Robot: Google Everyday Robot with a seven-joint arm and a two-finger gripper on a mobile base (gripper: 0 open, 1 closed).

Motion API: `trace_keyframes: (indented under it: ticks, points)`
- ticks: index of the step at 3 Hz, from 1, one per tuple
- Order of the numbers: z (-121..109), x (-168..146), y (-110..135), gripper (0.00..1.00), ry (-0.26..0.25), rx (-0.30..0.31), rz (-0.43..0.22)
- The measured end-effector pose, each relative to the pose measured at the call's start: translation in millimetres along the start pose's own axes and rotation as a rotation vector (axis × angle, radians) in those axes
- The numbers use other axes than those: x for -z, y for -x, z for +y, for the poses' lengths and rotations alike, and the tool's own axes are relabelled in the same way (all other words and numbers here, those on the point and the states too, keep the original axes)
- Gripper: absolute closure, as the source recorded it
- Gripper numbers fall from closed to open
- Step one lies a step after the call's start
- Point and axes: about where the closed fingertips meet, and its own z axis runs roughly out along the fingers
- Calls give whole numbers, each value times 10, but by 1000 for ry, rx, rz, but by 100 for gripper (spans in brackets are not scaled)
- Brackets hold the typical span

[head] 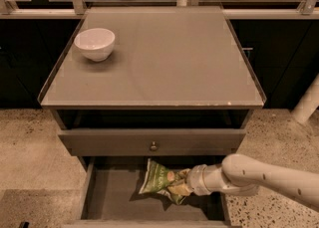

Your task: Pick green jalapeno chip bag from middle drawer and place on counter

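Note:
The green jalapeno chip bag (158, 179) lies crumpled in the open middle drawer (112, 199), near its centre, with its left end tilted up. My gripper (180, 188) reaches in from the right on a white arm and sits at the bag's right end, touching it. The bag and the wrist partly hide the fingers. The counter (169, 57) is the wide grey-beige top above the drawers.
A white bowl (94, 43) stands at the counter's back left. A closed grey drawer front with a small round knob (153, 146) sits just above the open drawer. A white post (308, 102) stands at the right. Speckled floor surrounds the cabinet.

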Motion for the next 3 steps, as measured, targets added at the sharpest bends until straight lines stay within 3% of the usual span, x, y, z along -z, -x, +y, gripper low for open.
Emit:
trace_keyframes:
  ticks: [2,3]
  points:
    - [221,1145,374,100,-102,7,-45]
    - [281,1540,565,100,-159,26,-75]
